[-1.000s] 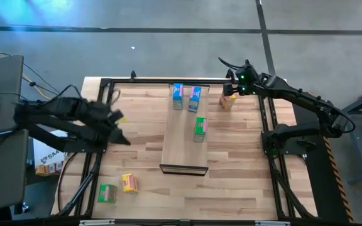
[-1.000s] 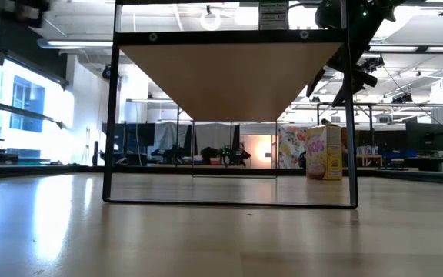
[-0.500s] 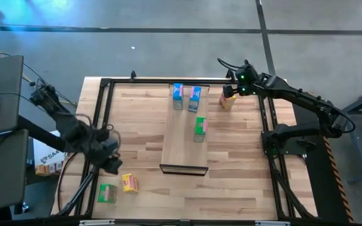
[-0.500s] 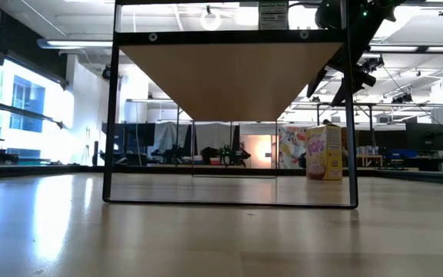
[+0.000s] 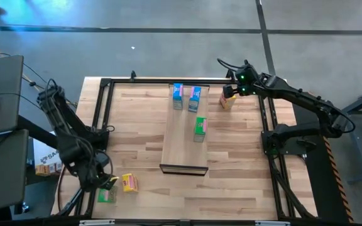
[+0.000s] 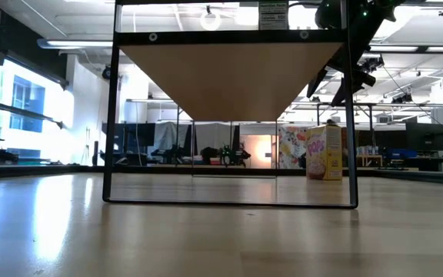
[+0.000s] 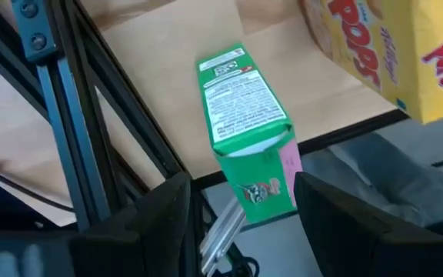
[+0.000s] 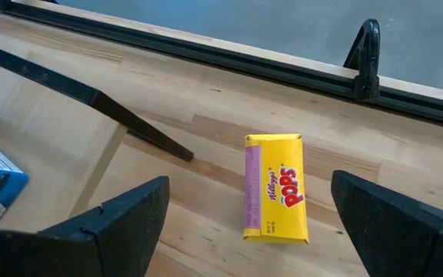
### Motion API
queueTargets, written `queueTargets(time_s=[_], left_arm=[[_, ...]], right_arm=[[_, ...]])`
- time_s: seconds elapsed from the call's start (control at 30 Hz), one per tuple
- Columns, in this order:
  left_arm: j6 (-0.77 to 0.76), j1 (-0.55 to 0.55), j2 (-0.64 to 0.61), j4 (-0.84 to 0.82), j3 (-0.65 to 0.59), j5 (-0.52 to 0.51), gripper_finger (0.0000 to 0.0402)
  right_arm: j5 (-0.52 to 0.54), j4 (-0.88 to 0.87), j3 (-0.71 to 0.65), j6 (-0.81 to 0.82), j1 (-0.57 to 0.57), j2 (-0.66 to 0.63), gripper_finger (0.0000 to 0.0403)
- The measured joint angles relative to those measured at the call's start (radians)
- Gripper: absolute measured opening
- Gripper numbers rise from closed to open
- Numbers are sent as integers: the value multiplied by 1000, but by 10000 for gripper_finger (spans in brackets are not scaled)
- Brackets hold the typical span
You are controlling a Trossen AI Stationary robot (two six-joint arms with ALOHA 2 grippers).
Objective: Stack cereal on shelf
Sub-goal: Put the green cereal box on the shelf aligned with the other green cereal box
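Six cereal boxes in all, three of them standing on the shelf (image 5: 182, 141): two blue boxes (image 5: 178, 96) (image 5: 194, 98) side by side at its far end and one green box (image 5: 200, 129) nearer the middle, along the right edge. Fourth, a yellow box (image 5: 227, 100), upright on the tabletop (image 5: 137, 125) just right of the shelf's far end, also visible in the low view (image 6: 324, 152) and the right wrist view (image 8: 275, 188). Last two near the front left corner of the table: a green box (image 5: 107, 194) and a yellow box (image 5: 129, 182) close beside it, both well apart from the shelf.

Left gripper (image 5: 103, 182) low over that corner, right at the green box (image 7: 251, 138), jaws part open with the box seen between the fingers (image 7: 164, 211), not clamped. Right gripper (image 5: 230, 90) hovering above the far yellow box, jaws wide apart, fingers (image 8: 125, 215) on either side of it, not gripping.
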Motion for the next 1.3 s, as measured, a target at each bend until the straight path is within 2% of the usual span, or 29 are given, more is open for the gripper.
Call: queueTargets(time_s=[0.2, 0.43, 0.83, 1.3], left_arm=[[-10, 0, 40, 7, 17, 48, 225], [-8, 6, 87, -9, 87, 5, 225], [-13, 8, 190, 19, 91, 30, 225], [-17, 10, 206, 18, 93, 25, 225]], right_arm=[[0, 0, 0, 0, 0, 0, 357], [0, 0, 0, -10, 0, 0, 357], [1, 0, 0, -11, 0, 0, 357], [1, 0, 0, -10, 0, 0, 357]])
